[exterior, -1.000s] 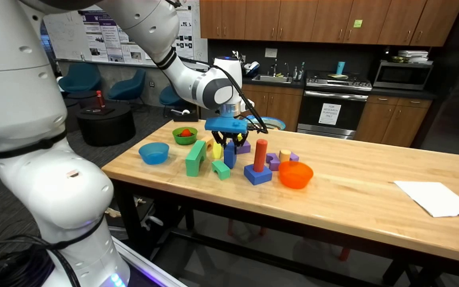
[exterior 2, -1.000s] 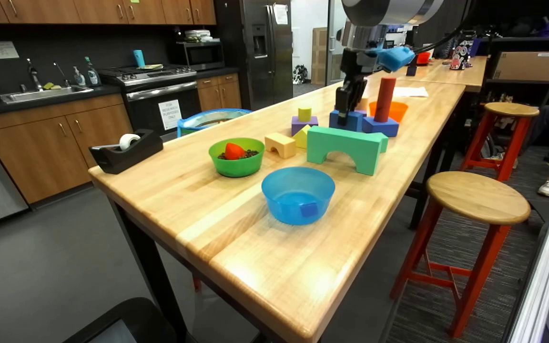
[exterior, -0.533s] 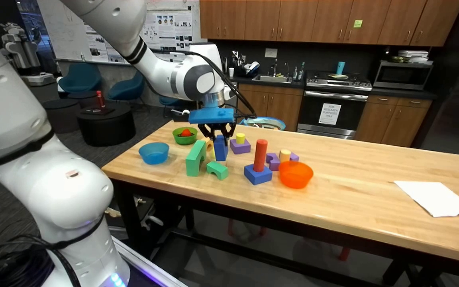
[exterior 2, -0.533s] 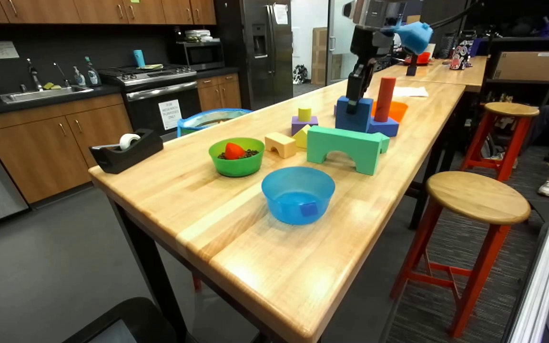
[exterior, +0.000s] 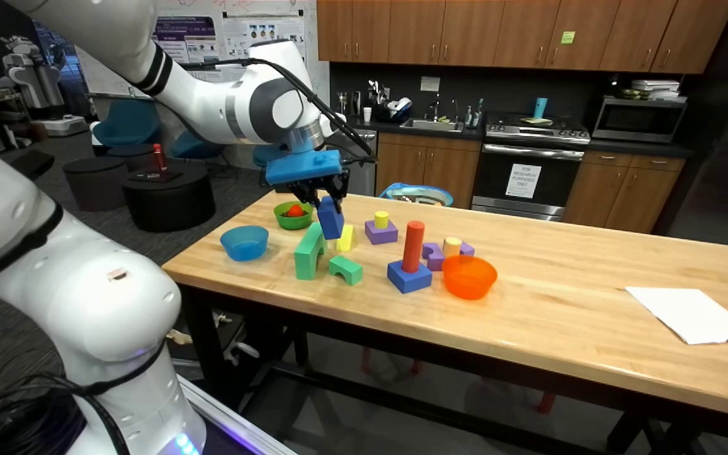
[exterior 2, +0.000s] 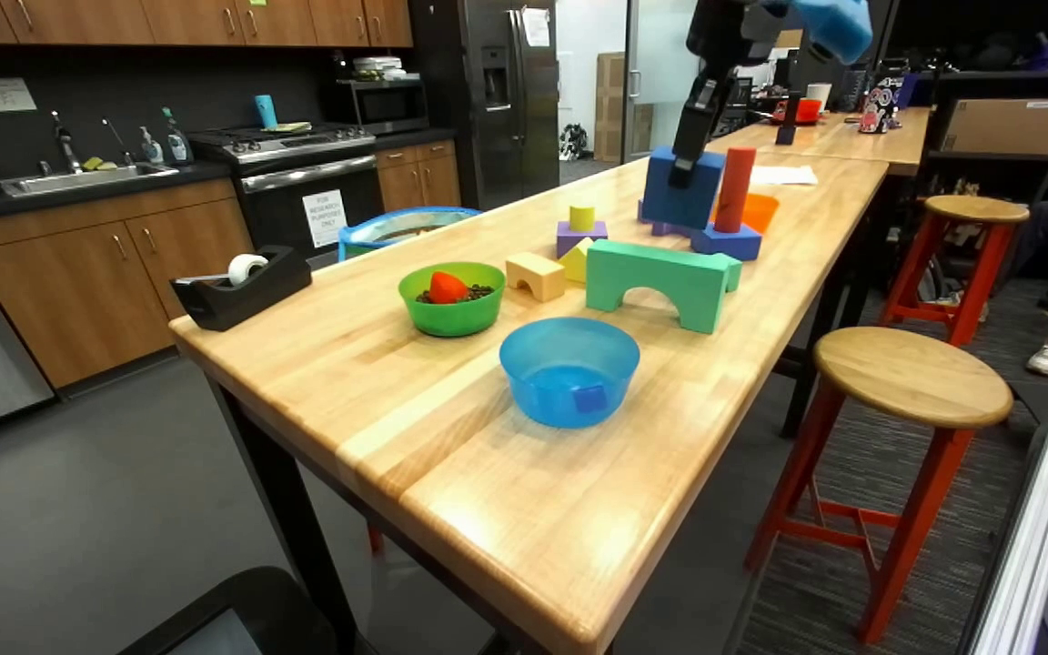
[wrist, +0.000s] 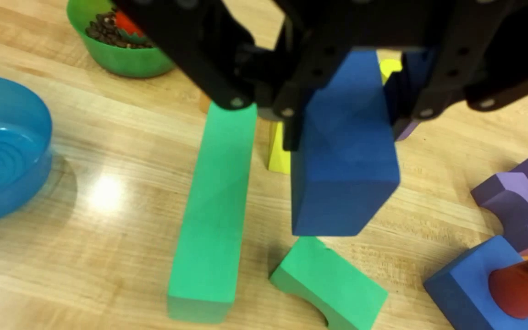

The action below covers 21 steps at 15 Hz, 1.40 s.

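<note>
Holding a matte blue rectangular block [wrist: 344, 169], the black two-fingered gripper [exterior: 328, 203] has its jaws narrowed to the block's width, against opposite faces. The block hangs tilted above the light wooden table [exterior: 579, 309]; in the wrist view, finger linkages hide its upper end. Relative to the block in that view, a long green arch block [wrist: 211, 211] lies at eight o'clock, a small green arch block [wrist: 332, 279] at six, and a translucent blue bowl [wrist: 37, 176], cut off by the frame, at nine. A red cylinder [wrist: 525, 286] on a blue square block [wrist: 463, 284], at four, is likewise cut off; both exterior views show it standing upright. At ten, a green bowl [wrist: 131, 62] is cropped and partly covered by the gripper. A translucent orange bowl [exterior: 469, 284], plain in an exterior view, is a mere sliver at the wrist view's three-to-four-o'clock edge. A tan arch block [exterior 2: 538, 266] shows whole in an exterior view, yet is almost wholly hidden in the wrist view. A black tape dispenser [exterior 2: 246, 291] and a round wooden stool [exterior 2: 913, 377] appear in an exterior view, outside the wrist view.
</note>
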Each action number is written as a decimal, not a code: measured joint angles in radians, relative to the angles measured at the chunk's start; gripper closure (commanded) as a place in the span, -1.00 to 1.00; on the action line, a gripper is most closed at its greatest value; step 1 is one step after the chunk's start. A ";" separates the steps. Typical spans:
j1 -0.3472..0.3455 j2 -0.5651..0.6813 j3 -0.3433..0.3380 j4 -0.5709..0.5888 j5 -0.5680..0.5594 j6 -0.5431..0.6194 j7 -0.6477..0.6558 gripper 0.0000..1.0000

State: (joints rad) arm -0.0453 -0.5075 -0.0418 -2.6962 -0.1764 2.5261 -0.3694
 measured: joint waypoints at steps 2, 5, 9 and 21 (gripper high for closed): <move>0.024 -0.035 0.003 -0.019 0.001 -0.017 0.004 0.69; 0.063 -0.078 0.004 -0.041 0.003 -0.043 0.008 0.69; 0.094 -0.116 0.018 -0.060 0.003 -0.061 0.029 0.69; 0.105 -0.126 0.022 -0.062 0.007 -0.141 0.049 0.69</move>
State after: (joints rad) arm 0.0593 -0.6337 -0.0198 -2.7586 -0.1695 2.3854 -0.3202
